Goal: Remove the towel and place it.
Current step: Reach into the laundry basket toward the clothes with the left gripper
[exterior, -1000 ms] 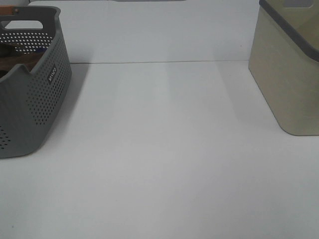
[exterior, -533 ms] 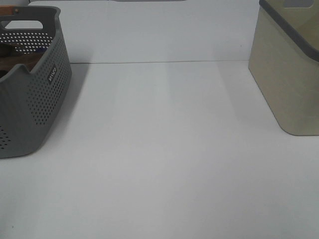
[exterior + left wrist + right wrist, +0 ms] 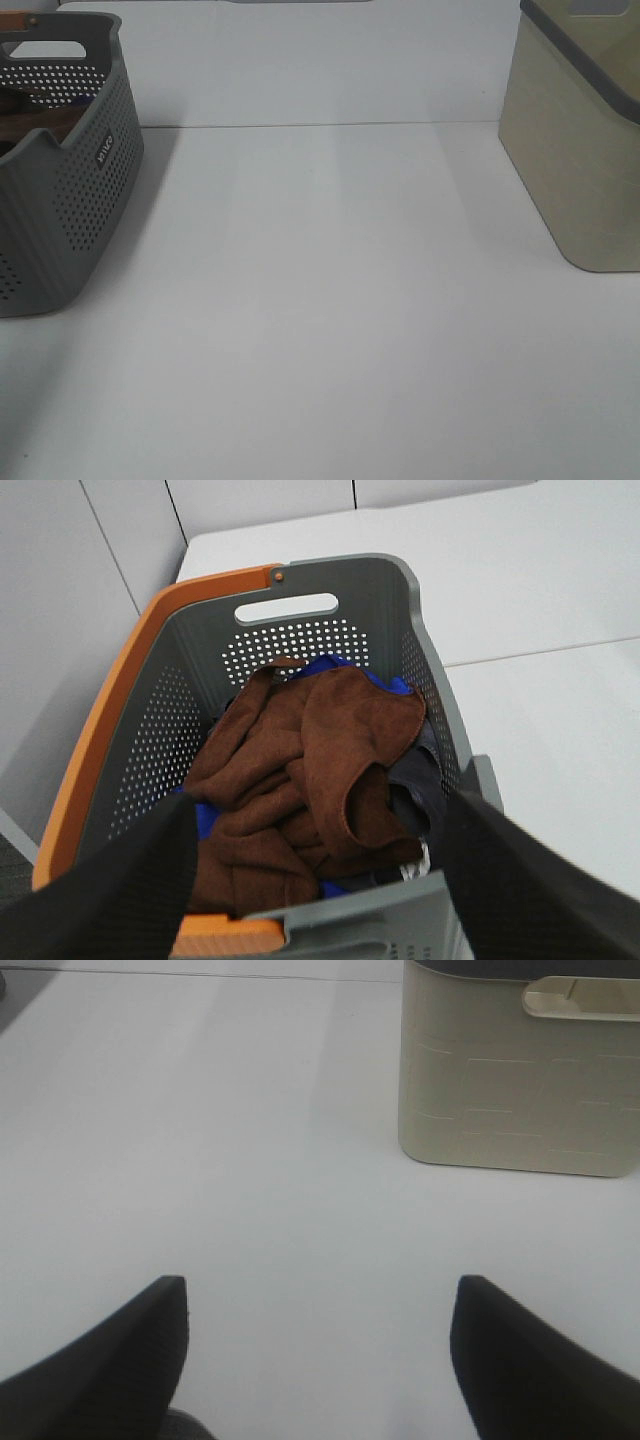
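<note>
The dark brown towel [image 3: 310,780] lies crumpled in the grey perforated basket [image 3: 400,610], on top of blue fabric [image 3: 330,665]. My left gripper [image 3: 315,850] hangs open above the basket's near end, its two black fingers [image 3: 110,890] spread on either side of the towel and touching nothing. In the exterior high view only the basket [image 3: 70,200] shows at the left edge, with a sliver of brown towel [image 3: 35,120] inside. My right gripper [image 3: 320,1345] is open over bare white table, empty. Neither arm appears in the exterior high view.
A beige bin [image 3: 585,150] with a dark rim stands at the table's right edge, also in the right wrist view [image 3: 520,1070]. The basket has an orange rim [image 3: 120,710] on one side. White table [image 3: 330,300] lies between basket and bin.
</note>
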You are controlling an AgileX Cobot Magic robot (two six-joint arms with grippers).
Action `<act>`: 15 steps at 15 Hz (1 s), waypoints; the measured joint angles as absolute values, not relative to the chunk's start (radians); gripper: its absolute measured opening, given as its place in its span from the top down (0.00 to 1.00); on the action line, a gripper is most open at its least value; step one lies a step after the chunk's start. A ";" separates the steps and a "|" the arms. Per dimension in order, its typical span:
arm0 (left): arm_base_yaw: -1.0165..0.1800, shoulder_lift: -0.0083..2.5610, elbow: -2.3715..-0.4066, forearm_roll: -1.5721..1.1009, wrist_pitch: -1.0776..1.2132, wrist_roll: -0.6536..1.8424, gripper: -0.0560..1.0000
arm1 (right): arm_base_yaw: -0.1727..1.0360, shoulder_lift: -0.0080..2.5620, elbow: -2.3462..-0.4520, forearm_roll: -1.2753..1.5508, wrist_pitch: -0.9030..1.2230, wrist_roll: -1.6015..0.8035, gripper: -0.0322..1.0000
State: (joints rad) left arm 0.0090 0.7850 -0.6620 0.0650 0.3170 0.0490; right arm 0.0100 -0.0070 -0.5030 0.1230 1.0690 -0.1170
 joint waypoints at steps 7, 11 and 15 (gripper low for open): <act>0.010 1.486 -1.233 0.081 0.494 0.049 0.32 | 0.010 -0.007 -0.503 0.124 1.069 -0.117 0.29; 0.010 1.779 -1.596 0.214 0.729 0.034 0.32 | 0.010 -0.007 -0.503 0.125 1.069 -0.117 0.29; 0.010 1.992 -1.857 0.277 0.848 0.024 0.32 | 0.010 -0.007 -0.503 0.125 1.069 -0.117 0.29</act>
